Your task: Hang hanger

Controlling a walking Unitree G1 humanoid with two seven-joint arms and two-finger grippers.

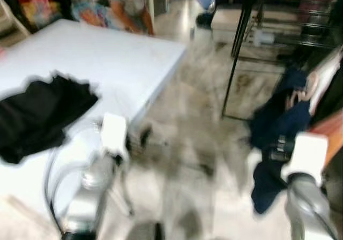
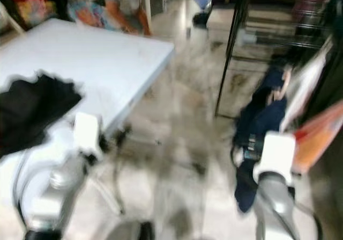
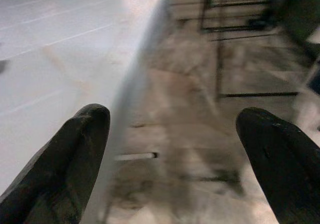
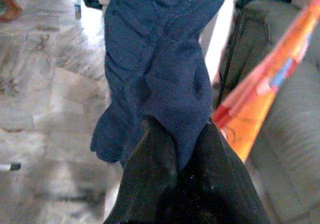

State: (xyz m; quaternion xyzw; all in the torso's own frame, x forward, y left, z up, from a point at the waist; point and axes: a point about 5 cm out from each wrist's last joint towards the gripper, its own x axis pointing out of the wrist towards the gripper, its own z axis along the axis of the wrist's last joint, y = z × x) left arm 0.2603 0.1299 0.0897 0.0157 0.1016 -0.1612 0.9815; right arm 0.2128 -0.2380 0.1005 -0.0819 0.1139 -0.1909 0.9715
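In the left eye view, which was blurred, a dark blue garment (image 1: 273,127) was seen hanging in folds at the right, in front of a black rack (image 1: 241,36), with the right arm's white wrist block just beside its lower part. Something pale and pinkish was seen at the garment's top, but it could not be told whether this was a hanger. A white table (image 1: 107,58) was seen at the left, with a black cloth (image 1: 37,114) lying crumpled on its near part. The left arm was raised near the table's edge. A person (image 1: 131,4) was seen standing behind the far side of the table.

In the right eye view the same scene was shown, and an orange item (image 2: 321,135) was seen just beside the blue garment on its right.

In the left wrist view the left gripper (image 3: 175,154) was seen with its two black fingers spread wide, nothing between them; the table's edge and a marbled floor (image 3: 200,134) were seen beyond.

In the right wrist view the right gripper (image 4: 185,179) was seen closed, with the knitted, ribbed blue fabric pinched between its fingers and rising from them.
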